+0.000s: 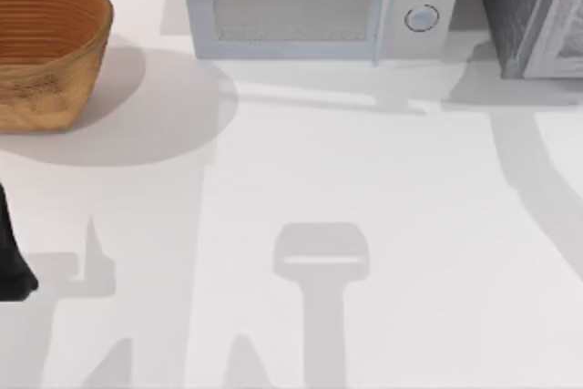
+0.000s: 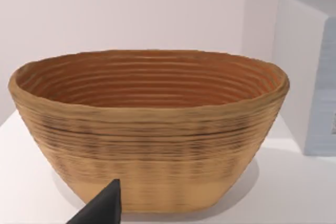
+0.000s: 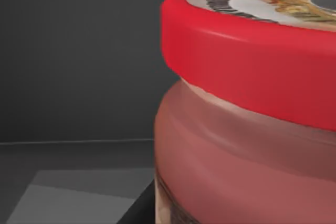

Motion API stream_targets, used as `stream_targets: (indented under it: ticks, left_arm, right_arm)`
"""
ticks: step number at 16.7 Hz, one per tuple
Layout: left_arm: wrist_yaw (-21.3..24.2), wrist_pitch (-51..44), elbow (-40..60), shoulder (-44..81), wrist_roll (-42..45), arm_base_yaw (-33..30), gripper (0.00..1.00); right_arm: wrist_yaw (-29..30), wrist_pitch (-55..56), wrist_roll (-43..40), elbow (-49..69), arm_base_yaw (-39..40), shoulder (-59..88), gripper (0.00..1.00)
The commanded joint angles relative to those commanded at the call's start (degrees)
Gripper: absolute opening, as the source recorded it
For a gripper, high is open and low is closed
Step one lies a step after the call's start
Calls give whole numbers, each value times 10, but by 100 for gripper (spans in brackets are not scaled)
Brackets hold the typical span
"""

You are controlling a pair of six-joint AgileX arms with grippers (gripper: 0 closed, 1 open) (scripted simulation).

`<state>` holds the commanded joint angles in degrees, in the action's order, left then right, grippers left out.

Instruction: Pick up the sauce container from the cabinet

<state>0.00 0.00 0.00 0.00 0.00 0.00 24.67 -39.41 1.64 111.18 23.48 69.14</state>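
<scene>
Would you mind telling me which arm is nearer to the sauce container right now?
The right arm. Its wrist camera sits right up against the sauce container inside a dark enclosure. The left arm is at the table's left edge, facing the basket.

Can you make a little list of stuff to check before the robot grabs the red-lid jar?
1. Sauce container very near the right wrist camera: ok.
2. Red lid on the jar: ok.
3. Right tool closed on the jar: cannot tell.
4. Dark walls around the jar, so it seems inside the cabinet: ok.
5. Left tool waits by the basket, away from the cabinet: ok.
</scene>
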Motion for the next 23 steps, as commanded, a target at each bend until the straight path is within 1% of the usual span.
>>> stream_targets:
  ticks: [2, 5, 12, 15, 17, 19, 21, 23]
  left_arm:
    - [0, 0, 0, 0, 0, 0, 100]
    - [0, 0, 0, 0, 0, 0, 100]
    - [0, 0, 0, 0, 0, 0, 100]
    - [0, 0, 0, 0, 0, 0, 100]
    - [0, 0, 0, 0, 0, 0, 100]
    - [0, 0, 0, 0, 0, 0, 100]
    - [0, 0, 0, 0, 0, 0, 100]
    - [0, 0, 0, 0, 0, 0, 100]
  right_arm:
    - [-17, 32, 0, -78, -17, -53, 0]
    - [-50, 86, -3, -239, -51, -150, 0]
    - [-145, 227, -12, -728, -143, -406, 0]
    - [-185, 289, -15, -904, -180, -515, 0]
    - [-208, 328, -16, -993, -201, -582, 0]
    - [-228, 361, -16, -1057, -219, -639, 0]
    - [-241, 384, -16, -1097, -230, -677, 0]
    - [-247, 394, -16, -1112, -235, -691, 0]
